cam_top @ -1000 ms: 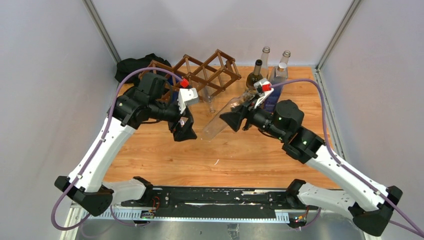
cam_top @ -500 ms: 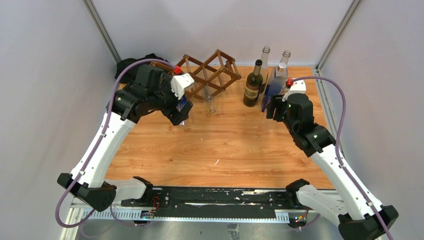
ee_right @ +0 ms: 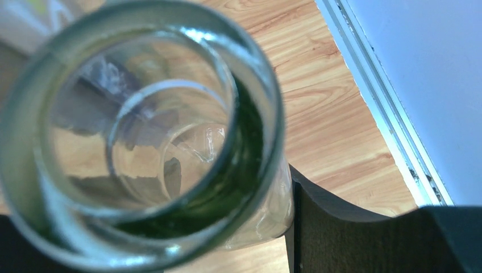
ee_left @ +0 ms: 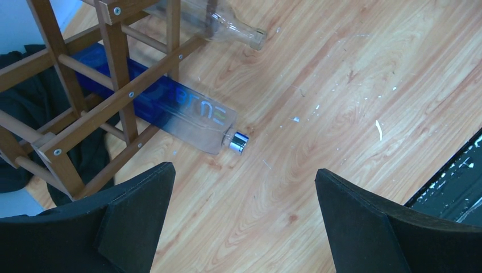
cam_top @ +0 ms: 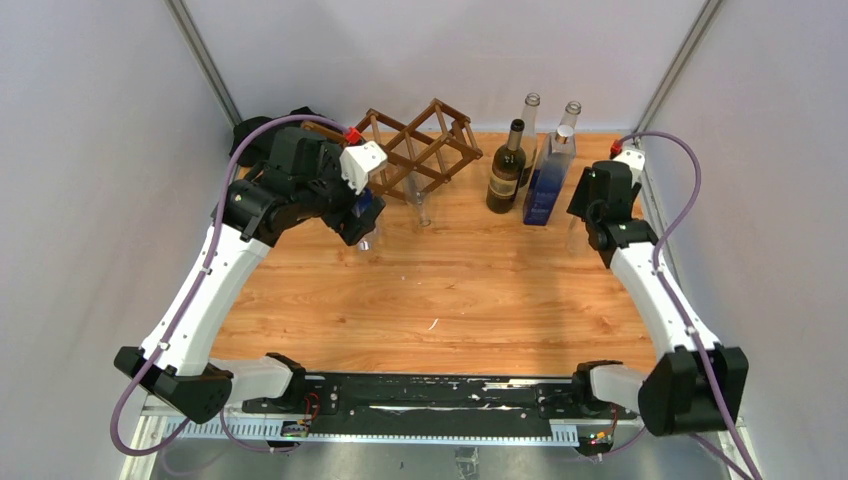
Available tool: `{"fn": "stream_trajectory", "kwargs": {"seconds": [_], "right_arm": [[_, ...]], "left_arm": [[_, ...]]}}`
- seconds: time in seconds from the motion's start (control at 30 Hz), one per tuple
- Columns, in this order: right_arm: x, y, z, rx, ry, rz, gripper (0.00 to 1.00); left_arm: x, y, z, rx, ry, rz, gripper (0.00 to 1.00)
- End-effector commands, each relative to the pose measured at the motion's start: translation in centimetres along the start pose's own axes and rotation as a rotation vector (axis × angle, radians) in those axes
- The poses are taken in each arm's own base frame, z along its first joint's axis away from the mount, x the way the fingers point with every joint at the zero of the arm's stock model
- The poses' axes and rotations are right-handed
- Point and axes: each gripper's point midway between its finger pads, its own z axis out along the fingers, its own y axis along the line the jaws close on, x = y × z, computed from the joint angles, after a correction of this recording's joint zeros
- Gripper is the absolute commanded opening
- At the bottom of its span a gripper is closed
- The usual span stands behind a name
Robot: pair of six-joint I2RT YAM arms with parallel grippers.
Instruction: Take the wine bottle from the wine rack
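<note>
Top external: rack (cam_top: pixel 415 145) at back of counter (cam_top: pixel 450 290); right pincer (cam_top: pixel 590 215) far right, clear bottle (cam_top: pixel 575 238) beneath it, off the rack, apparently standing. Left wrist: left pincer (ee_left: pixel 241 170) spread above blue bottle (ee_left: pixel 187 114) lying in a low cell, cap poking out. Right wrist: right pincer pinching the glass. Judged next: release, then left takes the blue neck.

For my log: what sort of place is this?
Probably a lab test cell, not a cellar: plain grey panel walls on metal posts, a wood-look table, and a wine rack with loose bottles as props.
</note>
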Motion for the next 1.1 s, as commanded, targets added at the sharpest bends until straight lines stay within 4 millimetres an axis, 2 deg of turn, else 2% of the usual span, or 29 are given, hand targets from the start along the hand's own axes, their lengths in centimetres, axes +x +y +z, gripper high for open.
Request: {"fn": "stream_trajectory", "kwargs": {"seconds": [0.0, 0.17, 0.23, 0.33, 0.53, 0.8, 1.0, 1.07], "right_arm": [[-4.3, -0.5, 2.9, 0.057, -0.127, 0.084, 0.0], [-5.2, -0.1, 6.2, 0.062, -0.133, 0.083, 0.0], [-6.2, 0.6, 7.2, 0.043, -0.17, 0.079, 0.0], [-6.6, 0.8, 8.6, 0.054, -0.18, 0.066, 0.0], [-6.5, 1.5, 10.9, 0.048, -0.176, 0.043, 0.0], [-5.0, 1.8, 12.9, 0.046, -0.134, 0.018, 0.0], [-3.9, 1.6, 13.2, 0.042, -0.112, -0.008, 0.01], [-3.9, 1.4, 13.1, 0.041, -0.108, -0.018, 0.16]], "left_arm": [[-1.4, 1.0, -0.4, -0.041, -0.041, 0.002, 1.0], [-1.5, 1.0, -0.5, -0.039, -0.044, 0.004, 1.0], [-1.5, 1.0, -0.5, -0.036, -0.043, 0.004, 1.0], [-1.4, 1.0, -0.5, -0.038, -0.042, 0.005, 1.0], [-1.6, 1.1, -0.5, -0.039, -0.048, 0.014, 1.0], [-1.8, 1.2, -0.3, -0.04, -0.055, 0.016, 1.0], [-1.8, 1.0, -0.2, -0.032, -0.059, 0.011, 1.0], [-1.7, 1.0, -0.2, -0.03, -0.058, 0.01, 1.0]]}}
